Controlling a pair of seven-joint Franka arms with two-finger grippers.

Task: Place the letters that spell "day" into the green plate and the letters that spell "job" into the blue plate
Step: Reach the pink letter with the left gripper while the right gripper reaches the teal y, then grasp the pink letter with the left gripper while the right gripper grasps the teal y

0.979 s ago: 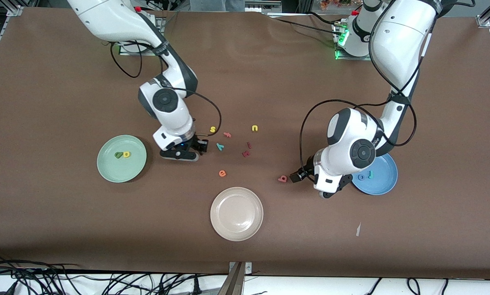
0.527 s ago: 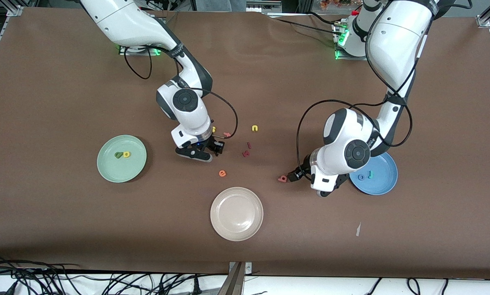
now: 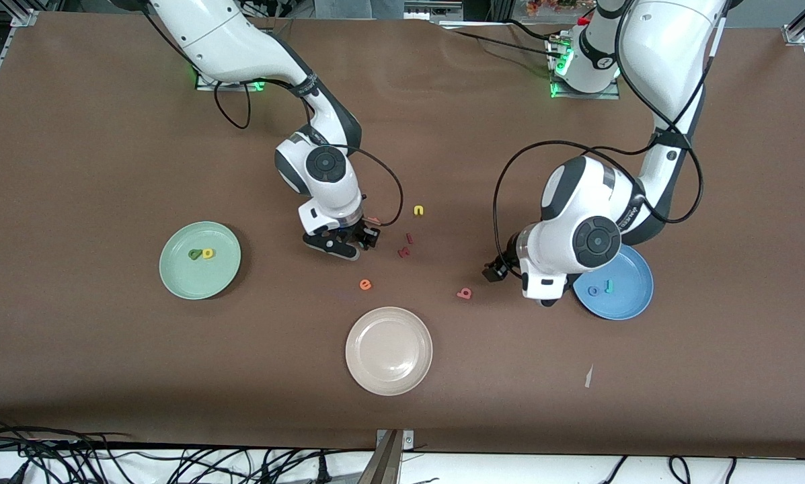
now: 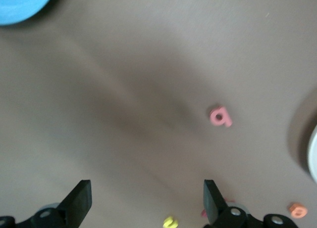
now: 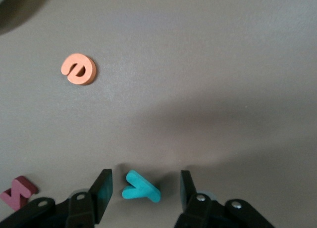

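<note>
Mint-green plate [image 3: 177,272], blue plate [image 3: 634,296], beige plate [image 3: 389,376], teal y [image 5: 141,188], orange e [image 5: 78,68], pink b [image 4: 220,116].

An orange e [image 3: 365,284] lies on the brown table [image 3: 106,168] between the right gripper [image 3: 362,240] and the beige plate [image 3: 389,316]. Two dark red letters [image 3: 404,252], perhaps a z among them, sit just beside that gripper toward the left arm's end, with a yellow u [image 3: 418,210] close by. A white scrap [image 3: 588,376] lies well apart from the left gripper [image 3: 495,272]
</note>
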